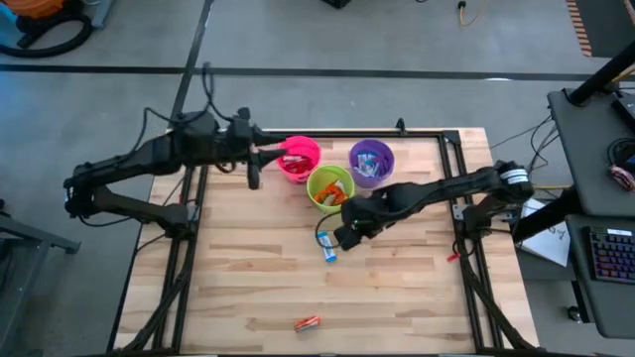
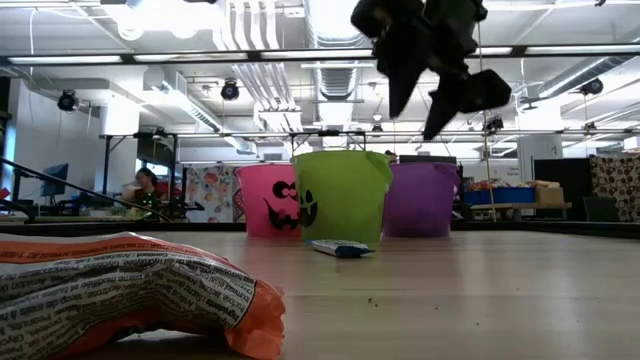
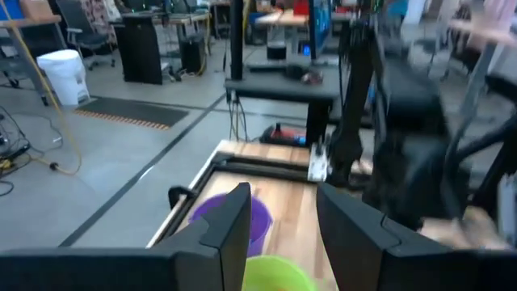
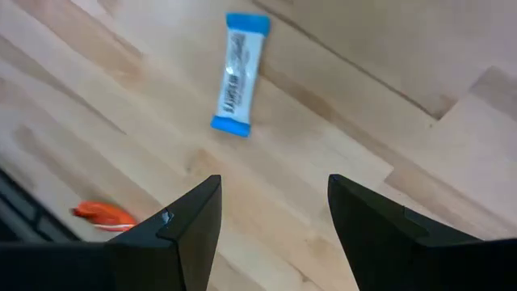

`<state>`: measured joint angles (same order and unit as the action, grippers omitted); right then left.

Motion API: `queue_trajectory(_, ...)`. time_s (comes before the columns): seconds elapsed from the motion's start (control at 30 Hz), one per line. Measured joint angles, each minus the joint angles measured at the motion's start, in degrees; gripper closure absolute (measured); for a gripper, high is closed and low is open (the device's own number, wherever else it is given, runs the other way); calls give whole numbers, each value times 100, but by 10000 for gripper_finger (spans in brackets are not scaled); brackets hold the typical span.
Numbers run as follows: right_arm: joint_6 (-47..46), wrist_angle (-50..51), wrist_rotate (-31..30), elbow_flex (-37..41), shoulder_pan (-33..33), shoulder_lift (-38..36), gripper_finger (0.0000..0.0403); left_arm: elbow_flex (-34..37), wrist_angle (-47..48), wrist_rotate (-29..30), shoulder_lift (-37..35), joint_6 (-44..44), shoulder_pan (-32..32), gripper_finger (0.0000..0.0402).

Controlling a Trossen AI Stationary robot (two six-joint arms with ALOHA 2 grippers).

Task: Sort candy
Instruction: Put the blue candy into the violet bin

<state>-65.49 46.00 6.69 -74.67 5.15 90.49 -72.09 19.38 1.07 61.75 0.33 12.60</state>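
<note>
The blue-and-white candy [image 4: 238,73] is a slim oblong stick, its wrapper pale with dark print down the middle and bright blue crimped ends. It lies flat on the bare wooden counter [image 1: 397,297], near the green cup [image 1: 329,185] and just beside my right hand [image 1: 346,236]. A second candy, orange-red and shiny [image 1: 307,322], lies well apart from it toward the counter's near edge.

My right hand hangs above the counter with its two fingers about half open and nothing between them; my right wrist view looks straight down past them at the blue-and-white stick, with the orange candy showing at the edge. My left hand [image 1: 255,154] is just beside the pink cup [image 1: 299,159], fingers parted and empty; its wrist view looks over the purple cup [image 3: 230,218] and the rim of the green one.

From overhead I can see into the cups: red wrappers in the pink one, orange in the green, blue-and-white in the purple [image 1: 371,161]. The low view hides those contents but shows what the overhead cannot: a black pumpkin face on the pink [image 2: 266,200] and green [image 2: 340,195] cups, and the fine print on the orange candy's wrapper [image 2: 130,295] lying close to the lens. It also shows my right hand [image 2: 425,100] raised clear of the counter.
</note>
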Motion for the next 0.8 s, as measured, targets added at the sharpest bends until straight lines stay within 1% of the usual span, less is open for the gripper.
queue_trajectory(0.2,-187,-125,-29,0,173,471,187,-473,228,-1,-69,-639,0,277)
queue_trajectory(0.47,-575,-1242,-469,0,423,1081,187,-964,850,-8,-54,-1219,-22,277)
queue_trajectory(0.6,-645,-1618,-742,0,433,1319,187,-1073,1298,-12,-62,-1438,-32,277)
queue_trajectory(0.8,-559,-1721,-982,0,435,1523,187,-1072,1952,-17,-75,-1652,-205,277)
